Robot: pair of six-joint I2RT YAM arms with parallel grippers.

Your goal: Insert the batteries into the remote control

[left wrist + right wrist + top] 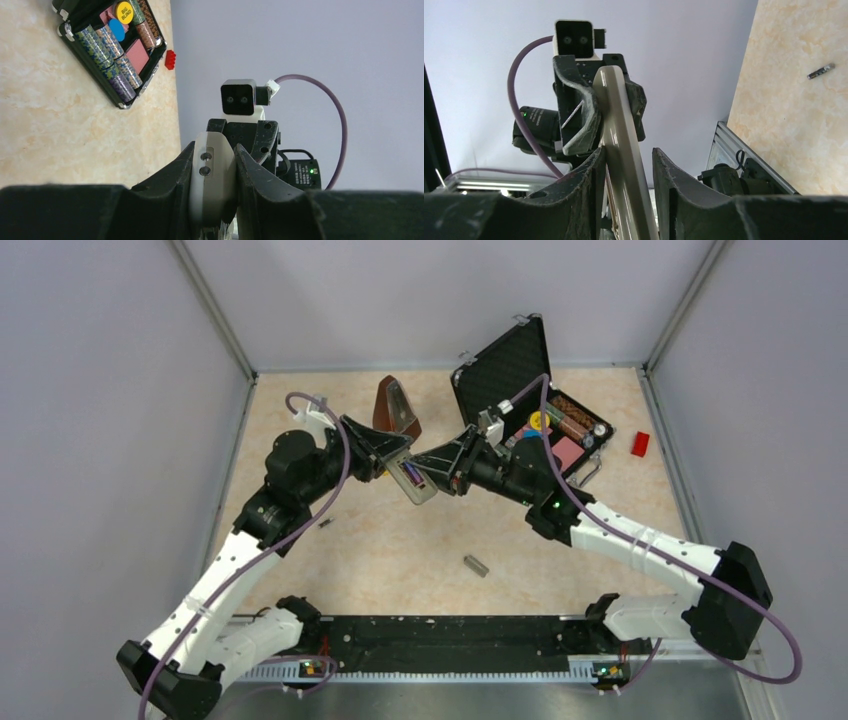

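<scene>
The remote control [420, 483] is held in the air at mid-table with its open battery bay facing up. A bluish-purple battery [410, 475] lies in that bay. My left gripper [393, 462] is shut on one end of the remote, whose white and grey edge sits clamped between the fingers in the left wrist view [212, 175]. My right gripper [447, 472] is part open at the middle of the remote. In the right wrist view the remote [616, 115] leans on one finger [591, 170] with a gap to the other. A dark grey battery [325, 524] lies on the table, also seen in the right wrist view [821, 71].
A small flat grey cover piece [475, 565] lies on the table in front of the arms. An open black case [505, 360] with poker chips stands at the back right, also in the left wrist view [121, 104]. A red block [640, 443] lies right of it. A brown object [397, 410] stands behind the grippers.
</scene>
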